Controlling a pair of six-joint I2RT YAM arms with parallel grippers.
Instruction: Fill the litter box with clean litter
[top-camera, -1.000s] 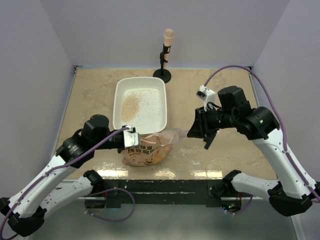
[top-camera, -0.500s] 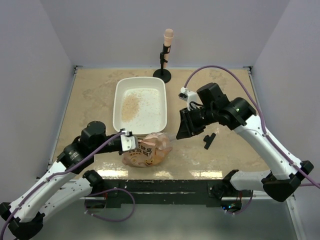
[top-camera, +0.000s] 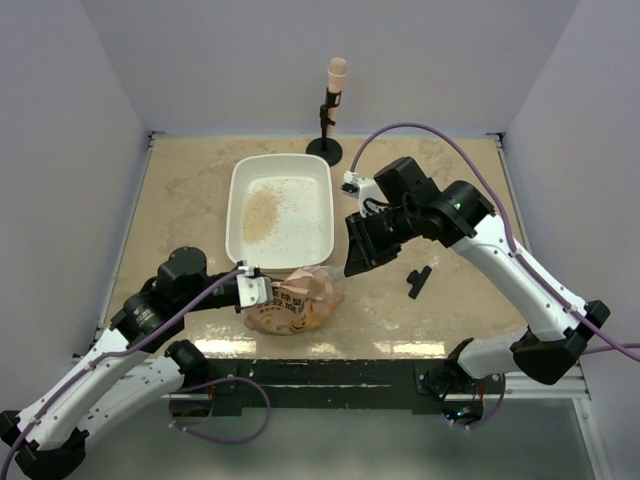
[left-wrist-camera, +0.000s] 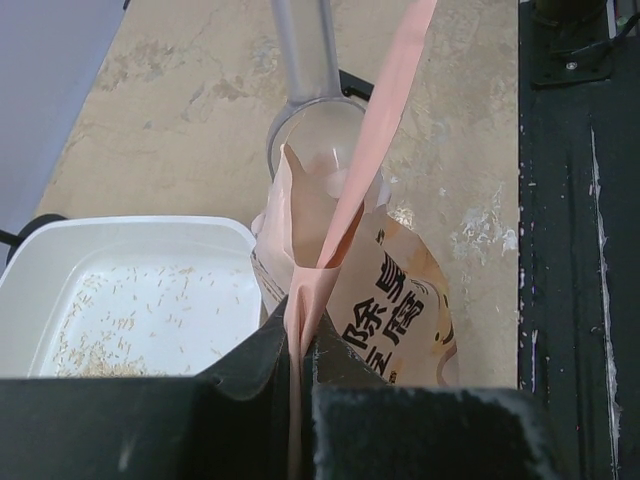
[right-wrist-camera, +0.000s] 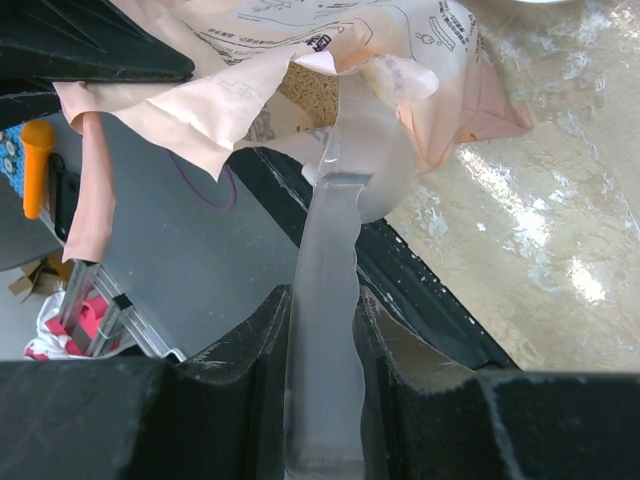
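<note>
My left gripper (left-wrist-camera: 300, 348) pinches the top edge of a pink bag (left-wrist-camera: 405, 300) near the table's (top-camera: 470, 180) front edge. My right gripper (right-wrist-camera: 322, 335) clamps a clear scoop (right-wrist-camera: 335, 215), its bowl at the bag's mouth.

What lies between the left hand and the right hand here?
The orange-pink bag, pinched by the left hand; the right hand's clear scoop reaches its mouth. Top view shows it.
</note>
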